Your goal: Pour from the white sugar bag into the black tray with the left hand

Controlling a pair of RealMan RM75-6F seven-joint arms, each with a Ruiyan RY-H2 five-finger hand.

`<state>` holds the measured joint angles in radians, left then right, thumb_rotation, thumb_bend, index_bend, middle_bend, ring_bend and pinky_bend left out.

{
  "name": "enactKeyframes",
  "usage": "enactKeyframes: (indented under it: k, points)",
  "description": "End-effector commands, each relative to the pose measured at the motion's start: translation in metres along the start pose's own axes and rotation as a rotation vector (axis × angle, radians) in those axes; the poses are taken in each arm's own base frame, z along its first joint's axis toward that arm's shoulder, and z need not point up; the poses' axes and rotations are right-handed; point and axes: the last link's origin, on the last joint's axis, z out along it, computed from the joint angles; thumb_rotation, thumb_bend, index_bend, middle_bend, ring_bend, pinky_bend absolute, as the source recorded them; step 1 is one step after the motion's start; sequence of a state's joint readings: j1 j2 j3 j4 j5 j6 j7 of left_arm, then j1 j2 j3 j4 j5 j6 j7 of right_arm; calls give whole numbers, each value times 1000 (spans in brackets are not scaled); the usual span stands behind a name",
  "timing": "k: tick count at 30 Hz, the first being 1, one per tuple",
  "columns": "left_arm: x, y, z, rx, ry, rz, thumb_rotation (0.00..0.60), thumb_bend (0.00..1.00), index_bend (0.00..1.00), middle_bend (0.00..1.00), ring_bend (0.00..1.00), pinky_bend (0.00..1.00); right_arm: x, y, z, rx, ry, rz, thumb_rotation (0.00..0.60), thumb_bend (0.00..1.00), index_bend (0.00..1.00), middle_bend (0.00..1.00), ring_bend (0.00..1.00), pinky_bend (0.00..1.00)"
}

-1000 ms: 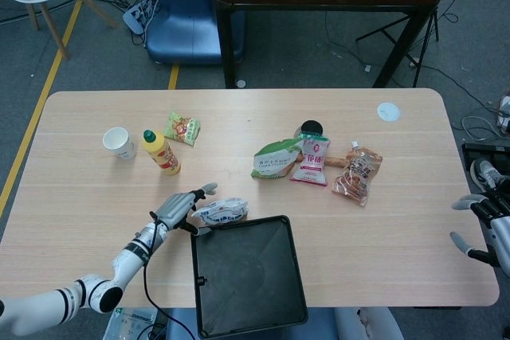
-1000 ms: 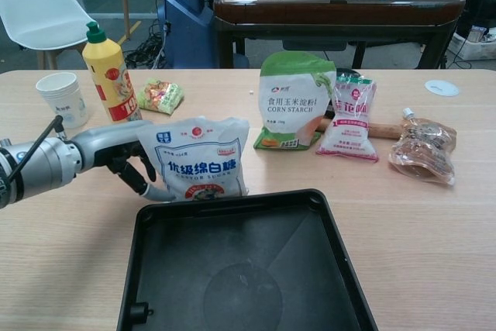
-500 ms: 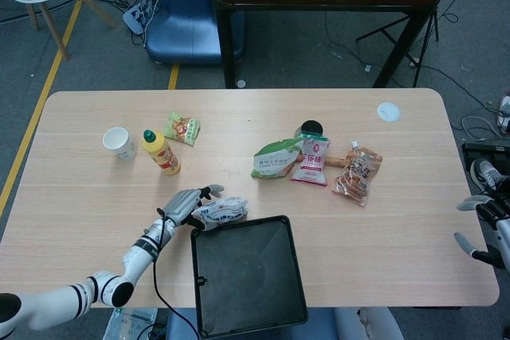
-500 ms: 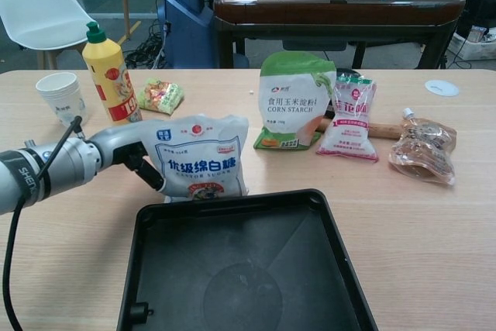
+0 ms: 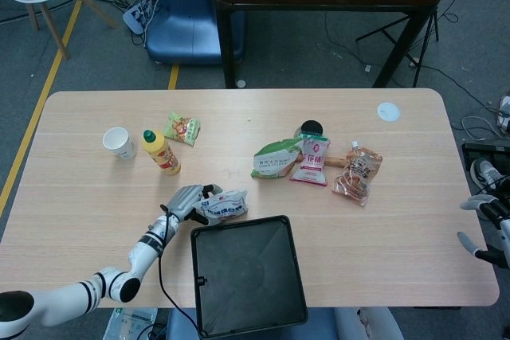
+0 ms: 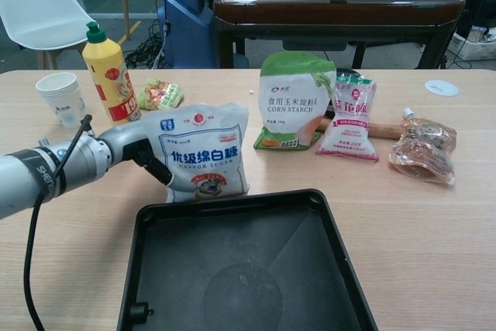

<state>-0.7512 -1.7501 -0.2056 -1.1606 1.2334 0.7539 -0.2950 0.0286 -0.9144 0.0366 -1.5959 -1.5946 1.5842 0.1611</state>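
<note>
The white sugar bag (image 5: 224,206) (image 6: 205,153) with blue print stands upright just behind the far left corner of the black tray (image 5: 247,276) (image 6: 240,269). My left hand (image 5: 190,199) (image 6: 143,153) grips the bag's left side, its fingers wrapped round the edge. The tray lies at the table's near edge and holds nothing. My right hand (image 5: 482,224) hangs off the table's right edge with its fingers apart, holding nothing; the chest view does not show it.
A yellow bottle (image 5: 162,153) (image 6: 108,74), a paper cup (image 5: 119,142) (image 6: 64,98) and a snack pack (image 5: 182,128) (image 6: 159,94) stand at the back left. A corn starch bag (image 5: 275,158) (image 6: 294,102), a pink bag (image 5: 312,159) (image 6: 350,118) and a brown pouch (image 5: 358,173) (image 6: 422,149) lie mid-table.
My left hand has slid forward and closed round the sugar bag's left side. The bag now stands a little higher and further right. The right hand has hardly moved.
</note>
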Motion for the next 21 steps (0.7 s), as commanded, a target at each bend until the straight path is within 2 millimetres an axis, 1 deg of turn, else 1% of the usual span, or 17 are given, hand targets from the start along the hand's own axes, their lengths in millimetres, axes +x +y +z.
enactKeyframes:
  k: [1,5,10,13,16,21]
  points:
    - [2,1,3,-12,12,2,600,175,493,592,480,586,1,0,0,-1,3,1,600,260,386,351,252,215]
    - [9,2,5,-46,43,15,600,175,529,652,509,613,1,0,1,0,5,2,600,260,386,351,252,215]
    - [22,4,1,-117,80,62,600,175,539,667,521,621,1,-1,1,-1,7,3,600,260,386,351,252,215]
    - [32,6,-7,-184,103,142,600,175,541,672,524,621,1,-2,1,2,9,4,600,260,387,351,252,215]
    - [41,8,-19,-262,150,261,600,175,542,676,530,622,1,-3,1,5,8,4,600,260,386,351,252,215]
    - [45,9,-35,-342,202,413,600,175,543,676,533,622,0,-4,1,7,7,6,600,260,386,351,252,215]
